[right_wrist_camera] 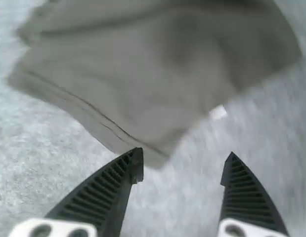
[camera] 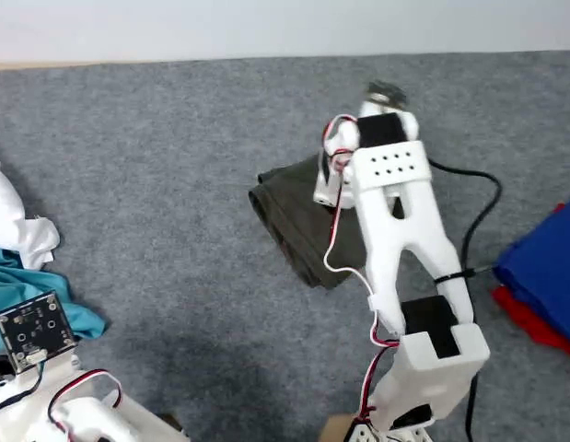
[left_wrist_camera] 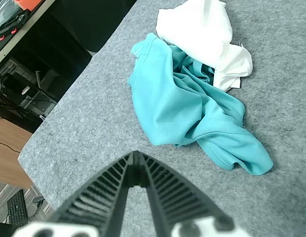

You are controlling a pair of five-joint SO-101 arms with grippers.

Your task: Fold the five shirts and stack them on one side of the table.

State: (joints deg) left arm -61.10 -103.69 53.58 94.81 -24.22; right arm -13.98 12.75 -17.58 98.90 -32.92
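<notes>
Right wrist view: dark shirt (right_wrist_camera: 153,74) just ahead of spread right gripper (right_wrist_camera: 185,154).

Table (camera: 174,175): olive shirt (camera: 289,216), teal shirt (camera: 27,281), white shirt (camera: 13,221), blue shirt (camera: 547,262), red shirt (camera: 533,322).

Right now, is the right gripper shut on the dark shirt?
No. The right gripper is open, with its tips spread apart by the edge of the folded dark shirt and nothing between them.

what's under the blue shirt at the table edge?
A red shirt lies under the blue shirt; just a strip of it shows against the grey table. The rest of it, and anything else beneath, is covered.
</notes>
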